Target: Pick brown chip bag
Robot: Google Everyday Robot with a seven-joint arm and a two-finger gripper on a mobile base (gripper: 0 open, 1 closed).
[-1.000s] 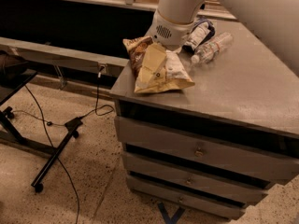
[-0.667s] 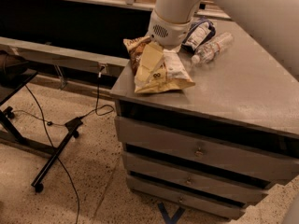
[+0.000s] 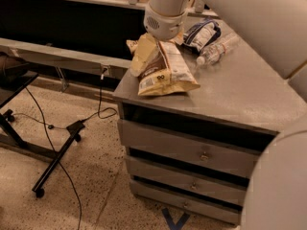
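Brown chip bag (image 3: 165,71) lies on the grey cabinet top (image 3: 240,90) at its front corner; your gripper (image 3: 160,30) sits over the bag's upper end, and it is open.

Grey cabinet top (image 3: 249,95). The brown chip bag (image 3: 165,71) lies by the left edge, near the front left corner. A blue-and-white bag (image 3: 202,32) and a clear bottle (image 3: 217,51) lie side by side toward the far edge. The gripper (image 3: 162,30) is over the brown chip bag's far end.
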